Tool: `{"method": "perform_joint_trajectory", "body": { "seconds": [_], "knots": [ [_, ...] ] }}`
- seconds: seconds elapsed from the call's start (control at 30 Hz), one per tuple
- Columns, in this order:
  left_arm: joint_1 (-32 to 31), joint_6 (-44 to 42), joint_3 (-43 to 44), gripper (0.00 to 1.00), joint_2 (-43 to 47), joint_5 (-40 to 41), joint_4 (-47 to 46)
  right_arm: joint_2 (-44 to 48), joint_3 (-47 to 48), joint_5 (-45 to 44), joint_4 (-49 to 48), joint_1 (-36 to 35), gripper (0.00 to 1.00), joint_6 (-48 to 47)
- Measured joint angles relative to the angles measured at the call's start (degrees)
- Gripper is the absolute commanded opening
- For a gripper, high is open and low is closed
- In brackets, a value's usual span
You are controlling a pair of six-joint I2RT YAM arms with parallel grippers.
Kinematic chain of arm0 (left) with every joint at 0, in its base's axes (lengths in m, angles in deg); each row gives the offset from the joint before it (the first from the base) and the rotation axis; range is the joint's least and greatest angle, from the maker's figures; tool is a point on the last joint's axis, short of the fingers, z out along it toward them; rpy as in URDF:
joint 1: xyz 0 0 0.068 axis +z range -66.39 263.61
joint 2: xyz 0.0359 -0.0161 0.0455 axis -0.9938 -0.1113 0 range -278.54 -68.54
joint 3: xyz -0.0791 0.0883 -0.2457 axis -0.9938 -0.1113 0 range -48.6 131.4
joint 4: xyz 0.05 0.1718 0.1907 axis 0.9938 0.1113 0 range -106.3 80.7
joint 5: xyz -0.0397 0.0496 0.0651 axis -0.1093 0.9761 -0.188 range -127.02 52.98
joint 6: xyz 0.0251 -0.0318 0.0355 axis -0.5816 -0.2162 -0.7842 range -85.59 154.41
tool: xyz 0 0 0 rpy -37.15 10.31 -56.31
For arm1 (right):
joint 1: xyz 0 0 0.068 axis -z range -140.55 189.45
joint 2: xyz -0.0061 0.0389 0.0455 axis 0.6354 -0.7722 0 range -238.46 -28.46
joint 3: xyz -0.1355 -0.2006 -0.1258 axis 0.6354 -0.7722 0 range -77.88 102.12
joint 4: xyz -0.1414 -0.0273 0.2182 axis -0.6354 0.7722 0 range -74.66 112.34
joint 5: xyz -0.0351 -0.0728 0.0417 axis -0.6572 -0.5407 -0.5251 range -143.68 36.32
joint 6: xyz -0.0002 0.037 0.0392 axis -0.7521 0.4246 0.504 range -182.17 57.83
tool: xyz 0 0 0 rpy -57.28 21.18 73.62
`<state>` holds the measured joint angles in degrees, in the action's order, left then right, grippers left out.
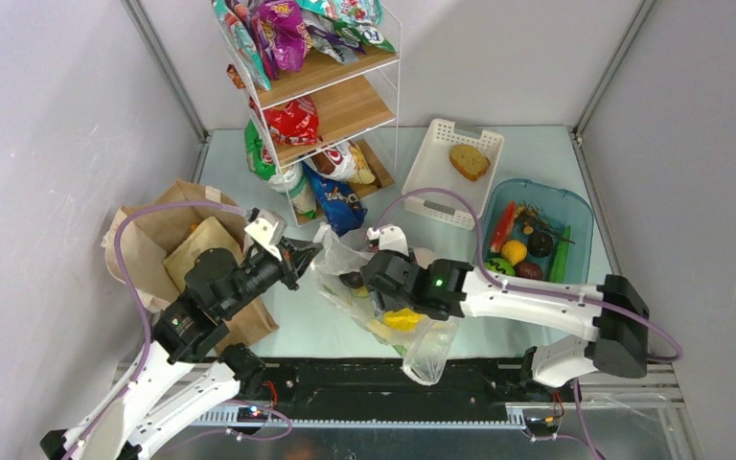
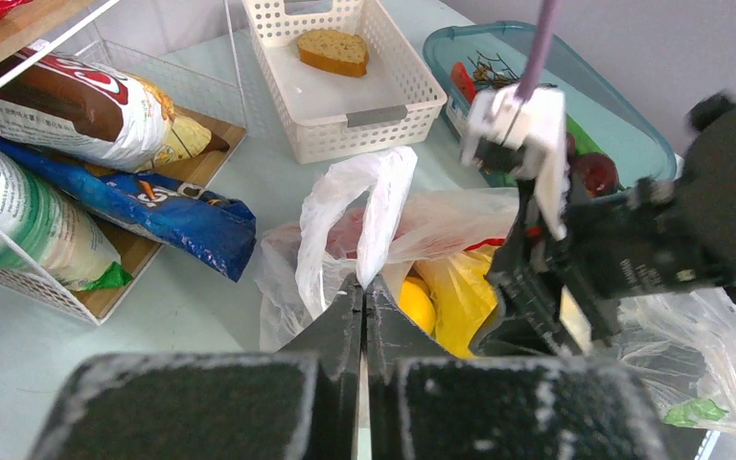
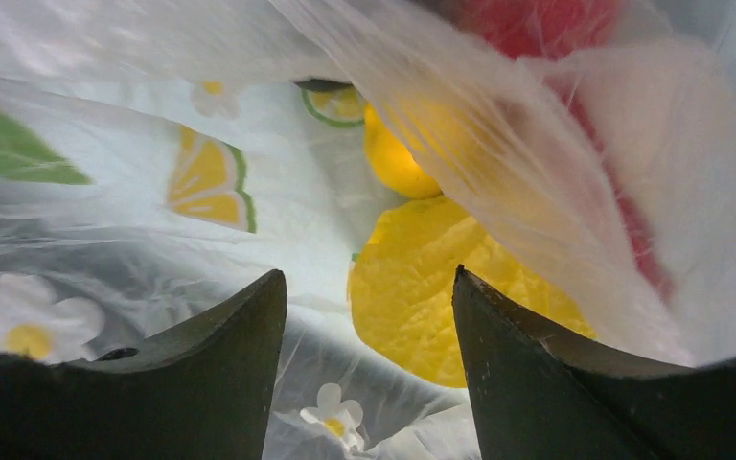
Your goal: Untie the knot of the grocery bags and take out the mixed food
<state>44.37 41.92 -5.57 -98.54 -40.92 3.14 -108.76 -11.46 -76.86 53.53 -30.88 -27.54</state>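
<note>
partly spread, right gripper (image 3: 366,287) seemingly inside bag (image 3: 278,211)

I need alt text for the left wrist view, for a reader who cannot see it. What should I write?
The left end effector, shut, pinches a loop handle of the clear plastic bag, which holds yellow fruit. The right arm reaches into the bag; behind stand a white basket with a bread slice.

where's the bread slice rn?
Top view, right of centre: brown bread slice lies in the white slatted basket, beside the blue-tinted clear tub.
</note>
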Motion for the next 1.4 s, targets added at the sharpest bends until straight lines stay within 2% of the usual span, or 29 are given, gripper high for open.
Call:
{"method": "perform_joint_trajectory", "body": {
  "seconds": [0.1,0.2,0.27,0.5,0.8,1.07,1.13,1.17,1.2,1.27,1.3,1.33,1.37,1.4],
  "knots": [
    [0.00,0.00,0.00,0.00,0.02,-0.52,0.00,-2.62,-1.70,-0.42,0.20,-0.09,0.79,2.97],
    [0.00,0.00,0.00,0.00,0.17,-0.85,0.00,-2.43,-5.42,-2.36,2.40,-0.33,0.95,6.75],
    [0.00,0.00,0.00,0.00,0.48,-0.87,0.00,-1.92,-7.80,-3.91,4.46,-0.33,0.99,9.49],
    [0.00,0.00,0.00,0.00,1.03,-1.05,0.00,1.60,-14.69,-6.54,8.61,0.39,0.99,15.67],
    [0.00,0.00,0.00,0.00,0.79,-1.18,-0.02,2.03,-16.17,-7.63,8.50,0.55,0.99,17.57],
    [0.00,0.00,-0.17,0.00,0.50,-2.23,0.00,1.99,-22.32,-8.09,0.85,4.17,0.99,15.63],
    [0.00,0.00,-0.17,0.00,0.33,-2.60,0.00,1.57,-22.97,-8.24,-1.75,5.31,0.93,14.58],
    [0.00,0.00,-0.17,0.00,0.15,-2.86,0.00,1.14,-23.30,-8.37,-3.39,5.97,0.83,13.92],
    [0.00,0.00,-0.17,0.00,0.02,-2.99,0.00,0.72,-23.65,-8.44,-4.72,6.43,0.79,13.38],
    [0.00,0.00,-0.17,0.00,-0.17,-3.41,0.00,-0.09,-24.52,-8.57,-7.58,7.21,0.64,12.04],
    [0.00,0.00,-0.17,0.00,-0.26,-3.58,0.00,-0.26,-24.90,-8.63,-8.57,7.39,0.50,11.47],
    [0.00,0.00,-0.17,0.00,-0.35,-3.80,0.02,-0.31,-25.24,-8.72,-9.60,7.45,0.42,10.91],
    [0.00,0.00,-0.17,0.00,-0.39,-3.87,0.00,-0.31,-25.35,-8.79,-10.14,7.43,0.29,10.14],
    [0.00,0.00,-0.17,0.00,-0.46,-3.91,0.00,-0.24,-25.40,-8.92,-10.69,7.34,0.24,9.68]
  ]
}}
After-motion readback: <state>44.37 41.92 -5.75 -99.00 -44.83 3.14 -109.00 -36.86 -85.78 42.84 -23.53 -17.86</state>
